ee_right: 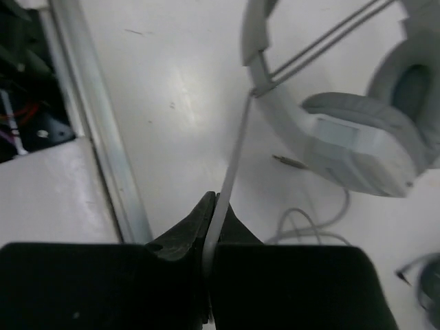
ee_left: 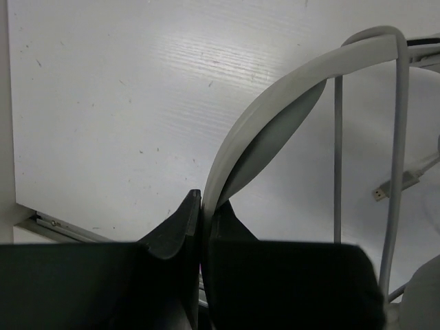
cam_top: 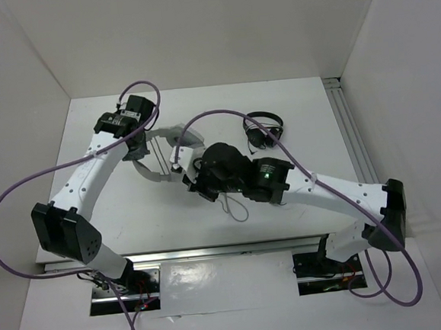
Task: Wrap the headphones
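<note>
Headphones (cam_top: 151, 173): held above the table (cam_top: 156, 223) between the two grippers. The wide grey headband is taken by the left tool, and one padded earcup (ee_right: 357, 144) is seen ahead and to the right of the right tool.
Left gripper (ee_left: 201, 206): closed tight on the headband (ee_left: 275, 103). The band is clamped edge-on between the jaws and arches away up and to the right of the fingertips.
Right gripper (ee_right: 215, 206): closed on a thin pale strip (ee_right: 230, 158). This is apparently the cable, though the view is too blurred for certainty. The strip is stretched straight from the jaws up to the headband's end.
Loose cable (ee_right: 309, 234): looped on the table just right of the right fingertips, with a plug (ee_right: 289, 161) seen lying beyond it.
Black headphones (cam_top: 264, 131): set on the table beyond the right wrist, apart from the grey pair.
</note>
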`<state>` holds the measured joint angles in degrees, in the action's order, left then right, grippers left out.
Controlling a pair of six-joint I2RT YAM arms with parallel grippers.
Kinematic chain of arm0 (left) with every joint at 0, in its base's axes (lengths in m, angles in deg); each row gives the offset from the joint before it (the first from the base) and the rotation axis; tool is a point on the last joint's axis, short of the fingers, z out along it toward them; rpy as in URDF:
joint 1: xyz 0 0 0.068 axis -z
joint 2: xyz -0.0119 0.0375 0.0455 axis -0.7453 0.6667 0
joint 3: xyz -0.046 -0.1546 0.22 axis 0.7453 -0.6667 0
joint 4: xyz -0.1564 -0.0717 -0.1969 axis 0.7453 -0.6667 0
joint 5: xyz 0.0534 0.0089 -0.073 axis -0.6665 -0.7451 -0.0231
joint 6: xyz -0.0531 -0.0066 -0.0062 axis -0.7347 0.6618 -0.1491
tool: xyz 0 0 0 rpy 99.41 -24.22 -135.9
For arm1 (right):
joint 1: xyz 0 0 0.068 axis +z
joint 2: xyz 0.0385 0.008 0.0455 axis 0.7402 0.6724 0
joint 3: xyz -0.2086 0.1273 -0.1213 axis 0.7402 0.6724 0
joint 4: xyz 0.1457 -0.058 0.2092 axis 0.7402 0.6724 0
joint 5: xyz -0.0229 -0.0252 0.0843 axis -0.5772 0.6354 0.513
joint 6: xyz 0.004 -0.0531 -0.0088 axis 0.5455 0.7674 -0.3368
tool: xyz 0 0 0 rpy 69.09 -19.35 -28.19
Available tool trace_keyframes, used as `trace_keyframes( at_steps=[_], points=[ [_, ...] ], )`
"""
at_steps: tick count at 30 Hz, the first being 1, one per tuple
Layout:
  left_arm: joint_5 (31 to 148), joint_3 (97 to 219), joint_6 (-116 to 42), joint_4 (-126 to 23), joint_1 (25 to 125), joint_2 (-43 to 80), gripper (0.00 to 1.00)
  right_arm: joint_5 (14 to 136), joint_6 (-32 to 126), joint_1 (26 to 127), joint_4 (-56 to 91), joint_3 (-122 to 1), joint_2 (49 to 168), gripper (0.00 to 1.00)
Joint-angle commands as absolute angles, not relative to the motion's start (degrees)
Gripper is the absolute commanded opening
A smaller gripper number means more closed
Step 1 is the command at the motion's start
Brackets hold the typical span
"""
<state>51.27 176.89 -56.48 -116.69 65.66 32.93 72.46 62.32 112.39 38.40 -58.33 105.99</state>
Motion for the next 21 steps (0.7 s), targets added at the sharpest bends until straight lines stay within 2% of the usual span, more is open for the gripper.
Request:
trace_keyframes(
  at_steps=[1,3,4,5,7,8,11,15,18,21],
  points=[
    [43.11,173.47,-57.23,-106.24,64.71,29.77,0.0,52.28,69.96,116.38,58.74,-73.1,107.33,0.0],
    [43.1,171.87,-56.71,-106.24,65.33,28.54,0.0,34.8,69.96,118.92,60.1,-74.37,108.83,0.0],
    [45.28,170.56,-54.79,-105.63,66.02,28.54,0.0,21.94,72.66,119.98,55.49,-73.33,108.83,0.0],
    [46.25,169.77,-54.77,-105.63,66.99,27.76,0.0,16.33,75.12,120.95,51.26,-71.66,108.83,0.0],
    [48.44,166.18,-52.84,-104.41,68.75,25.04,0.0,7.88,83.45,122.19,38.37,-66.58,106.39,0.03],
    [48.46,164.76,-52.22,-103.7,70.84,23.81,0.0,3.75,93.59,122.19,22.9,-61.15,105.5,0.06],
    [48.46,158.63,-52.22,-100.89,73.58,19.07,0.0,3.87,102.29,120.7,3.46,-56.54,102.77,0.15],
    [52.24,152.19,-51.43,-97.54,74.9,14.32,0.0,15.88,90.48,115.0,12.62,-62.05,102.15,0.15],
    [53.46,150.77,-49.94,-97.02,77.79,10.98,0.0,19.69,88.85,111.21,11.68,-61.46,102.15,0.15],
    [55.05,149.72,-48.71,-97.02,81.39,8.33,0.0,21.46,88.33,106.21,9.39,-60.84,102.94,0.25]
  ],
)
